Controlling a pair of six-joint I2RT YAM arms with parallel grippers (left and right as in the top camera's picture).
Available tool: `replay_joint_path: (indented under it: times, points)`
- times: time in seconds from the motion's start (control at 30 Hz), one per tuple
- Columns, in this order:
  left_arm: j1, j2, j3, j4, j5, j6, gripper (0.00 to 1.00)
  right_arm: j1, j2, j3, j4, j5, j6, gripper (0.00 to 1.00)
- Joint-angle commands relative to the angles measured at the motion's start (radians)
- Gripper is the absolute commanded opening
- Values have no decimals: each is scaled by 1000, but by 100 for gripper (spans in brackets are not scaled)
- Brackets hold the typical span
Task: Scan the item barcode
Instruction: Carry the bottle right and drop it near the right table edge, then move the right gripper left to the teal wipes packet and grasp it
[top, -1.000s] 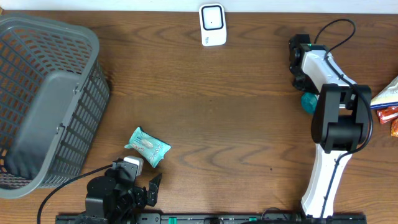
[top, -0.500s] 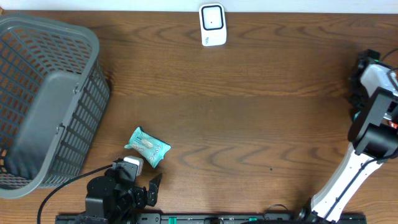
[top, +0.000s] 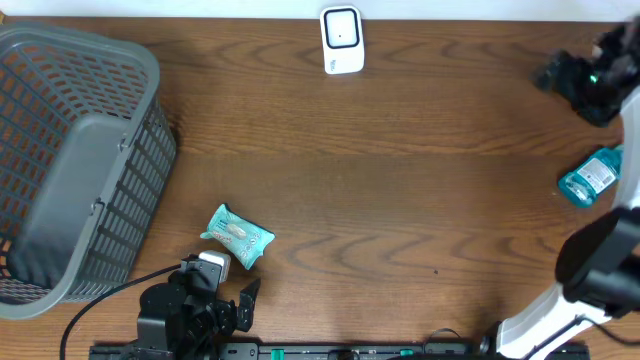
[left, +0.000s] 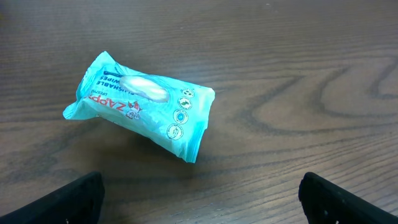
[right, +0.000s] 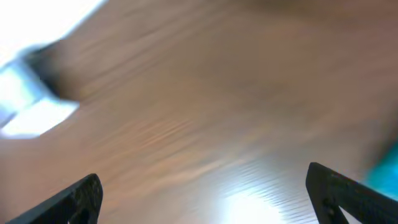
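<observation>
the grey basket (top: 80, 150) stands at the far left. right of it, the teal wipes pack (left: 140, 102) lies flat on the worktop (top: 400, 200), just ahead of the left hand (left: 199, 202), whose fingers are spread wide and empty. the white scanner (top: 341, 40) sits mid-way along the far edge. the right hand (right: 205, 199) is also spread and empty, its view smeared. below it a teal bottle (top: 590, 177) lies loose near the right edge.

risks: the soft pack may crumple or slip in a pinch. no barcode shows on its top face, so the wrong side may meet the scanner. the bottle could roll or be knocked off by the right arm.

the pack reads "zapp…" and "…ushable wipes". the bottle's label is too small to read.
</observation>
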Motion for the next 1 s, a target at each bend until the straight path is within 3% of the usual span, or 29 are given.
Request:
replay_joint_path:
  times: [0.0,0.23,0.43,0.53,0.67,0.87,0.9,0.97]
  points:
    - [0,-4,2,-12,5,-1,99,182,33,-28,-76,-335,93,99]
    - [0,-4,2,-12,5,-1,99,590,89,-172,-54,-349,430,99]
    - [-1,-4,2,-12,5,-1,99,913,148,-322,264,-377,818,99]
    - [0,-4,2,-12,5,-1,99,1002,149,-366,388,-372,906,99]
    - [0,-4,2,-12,5,-1,99,1095,149,-402,429,-272,1022,99]
    - [0,-4,2,-12,5,-1,99,1188,149,-459,505,-205,1178,91]
    - [-1,-4,2,-12,5,-1,99,1192,149,-462,508,-179,1187,79]
    - [0,-4,2,-12,5,-1,99,1199,149,-469,512,-99,1192,68]
